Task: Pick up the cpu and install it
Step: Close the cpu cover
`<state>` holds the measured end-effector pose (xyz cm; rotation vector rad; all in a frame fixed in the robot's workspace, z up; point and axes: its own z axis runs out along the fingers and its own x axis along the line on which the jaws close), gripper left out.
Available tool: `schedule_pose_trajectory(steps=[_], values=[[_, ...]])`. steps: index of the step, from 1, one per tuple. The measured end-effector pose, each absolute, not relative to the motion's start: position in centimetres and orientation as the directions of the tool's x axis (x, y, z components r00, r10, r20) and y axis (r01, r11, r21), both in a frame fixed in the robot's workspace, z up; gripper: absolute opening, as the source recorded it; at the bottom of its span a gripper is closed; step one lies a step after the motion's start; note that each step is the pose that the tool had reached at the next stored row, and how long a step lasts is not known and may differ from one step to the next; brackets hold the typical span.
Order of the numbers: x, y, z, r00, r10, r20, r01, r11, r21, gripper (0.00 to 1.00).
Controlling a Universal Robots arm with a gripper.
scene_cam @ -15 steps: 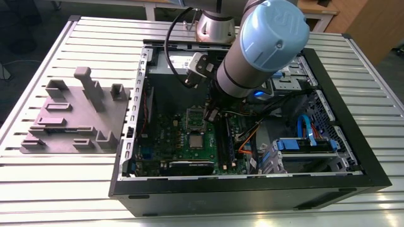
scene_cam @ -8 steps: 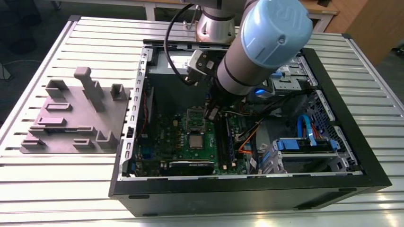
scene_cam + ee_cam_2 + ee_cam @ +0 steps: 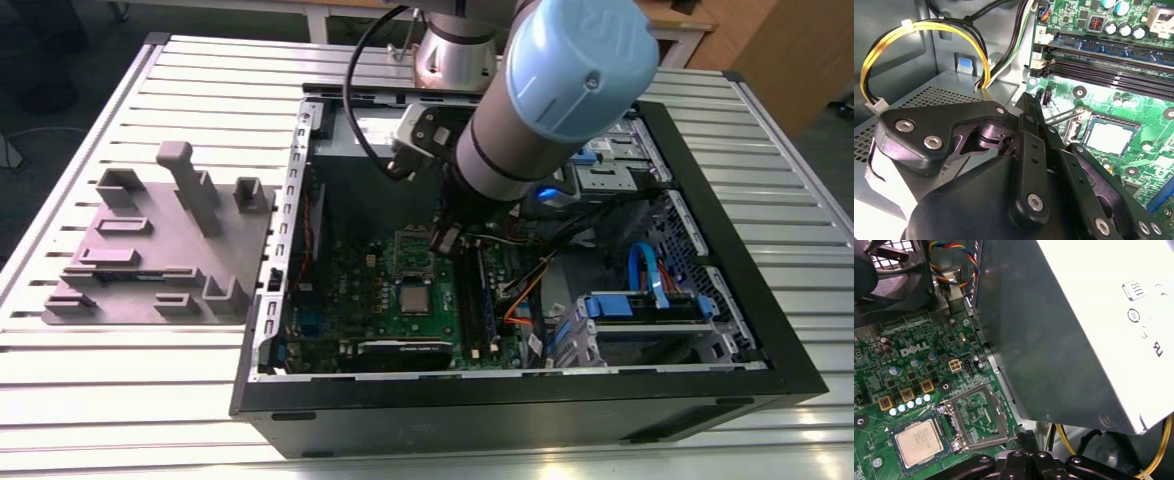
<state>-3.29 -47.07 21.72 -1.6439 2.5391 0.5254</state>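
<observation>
Already the cpu (image 3: 917,441) sits flat in its socket on the motherboard (image 3: 914,375); the end effector (image 3: 1026,440) hovers beside it, fingers drawn together, holding nothing.

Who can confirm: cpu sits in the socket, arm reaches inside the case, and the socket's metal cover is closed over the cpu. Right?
Not quite. The cover is flipped open and lies beside the cpu, not closed over it; the cpu's silvery top is bare. The first wrist view shows this. The rest holds.
</observation>
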Motion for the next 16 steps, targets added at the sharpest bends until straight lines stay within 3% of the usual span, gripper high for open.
schedule_pose_trajectory(steps=[16], values=[[-3.7,-47.3,22.9,-0.424,-0.872,-0.243,-0.897,0.369,0.243,0.11]])
